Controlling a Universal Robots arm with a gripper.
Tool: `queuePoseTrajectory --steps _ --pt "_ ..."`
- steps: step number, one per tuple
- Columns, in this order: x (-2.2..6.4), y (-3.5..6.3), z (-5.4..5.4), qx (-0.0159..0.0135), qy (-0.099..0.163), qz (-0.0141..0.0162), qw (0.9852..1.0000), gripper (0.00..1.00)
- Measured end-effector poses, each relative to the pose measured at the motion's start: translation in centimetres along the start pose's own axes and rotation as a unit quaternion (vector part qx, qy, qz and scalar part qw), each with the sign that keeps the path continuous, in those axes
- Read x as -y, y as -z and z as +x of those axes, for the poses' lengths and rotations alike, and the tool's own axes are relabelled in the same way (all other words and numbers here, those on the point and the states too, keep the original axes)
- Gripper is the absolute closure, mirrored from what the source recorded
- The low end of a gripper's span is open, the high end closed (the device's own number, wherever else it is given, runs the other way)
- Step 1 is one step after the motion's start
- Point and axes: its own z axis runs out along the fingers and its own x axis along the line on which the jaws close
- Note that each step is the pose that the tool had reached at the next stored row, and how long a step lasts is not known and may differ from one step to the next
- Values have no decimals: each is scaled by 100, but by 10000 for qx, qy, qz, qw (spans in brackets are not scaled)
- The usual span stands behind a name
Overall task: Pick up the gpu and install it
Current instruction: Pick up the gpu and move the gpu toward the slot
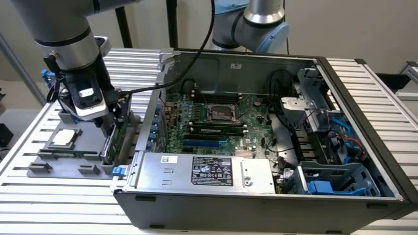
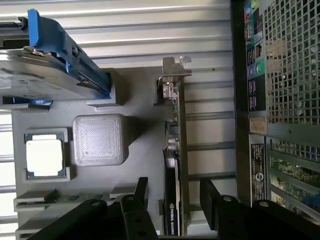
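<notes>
At the exterior view's left, my arm (image 1: 65, 44) hangs straight down from the upper corner with its wrist vertical. The claw (image 1: 111, 122) sits low over the grey tray (image 1: 49, 155). The graphics card (image 1: 109, 143) stands on edge in that tray, just beside the open computer case (image 1: 261, 205). A square chip (image 1: 65, 138) lies further left.

In the wrist view, the claw (image 2: 175, 197) is spread wide. Its fingers (image 2: 140, 192) straddle the graphics card (image 2: 176, 150), with a gap on each side. The silver bracket (image 2: 175, 70) caps the card's far end. A drive with blue rails (image 2: 55, 65) rests nearby.
</notes>
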Motion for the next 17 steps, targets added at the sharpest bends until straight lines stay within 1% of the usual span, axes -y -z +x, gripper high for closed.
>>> queuePoseTrajectory --steps 4,9,11,14,17 --pt "-5 -73 3 1 -3 -1 10000 0" --pt "-45 -165 8 1 -17 0 10000 0" --pt "-48 -200 8 2 -16 0 10000 0" --pt "-46 -232 9 3 -17 0 10000 0" --pt "-46 -240 10 2 -19 1 10000 0"
